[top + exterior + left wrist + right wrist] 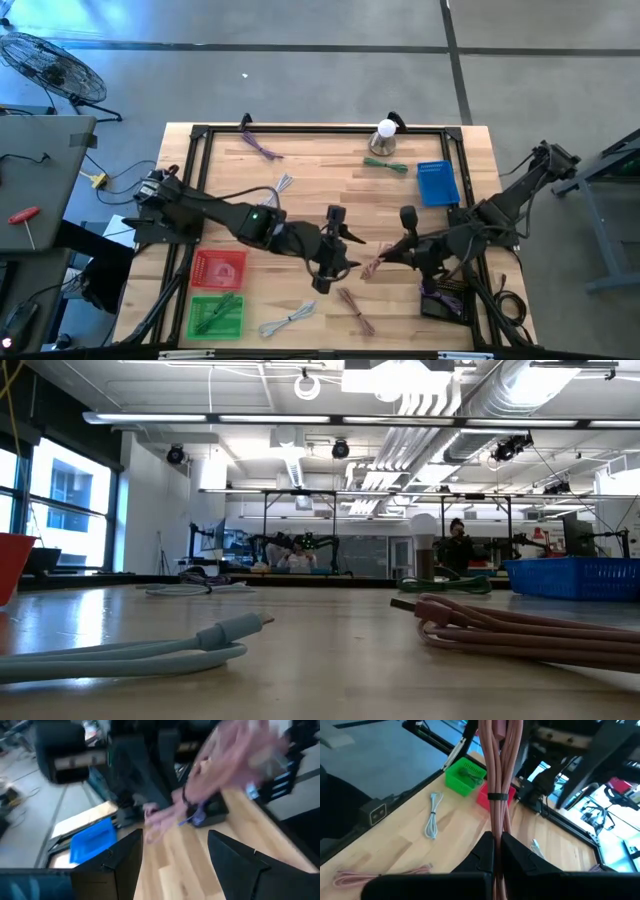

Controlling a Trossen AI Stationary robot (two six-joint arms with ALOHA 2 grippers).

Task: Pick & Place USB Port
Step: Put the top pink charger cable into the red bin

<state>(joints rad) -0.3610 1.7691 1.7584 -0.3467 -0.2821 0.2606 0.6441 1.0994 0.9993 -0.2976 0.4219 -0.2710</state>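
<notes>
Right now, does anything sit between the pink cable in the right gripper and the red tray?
Yes: the open left gripper and its arm lie directly between the pink cable, clamped in the right gripper, and the red tray.

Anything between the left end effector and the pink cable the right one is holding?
Only bare wood in the high view: the open left end effector sits just short of the pink cable, clamped in the right end effector.

You get no readable text, label, brand or number in any view. Nothing on the bins, cables or table can be read.
</notes>
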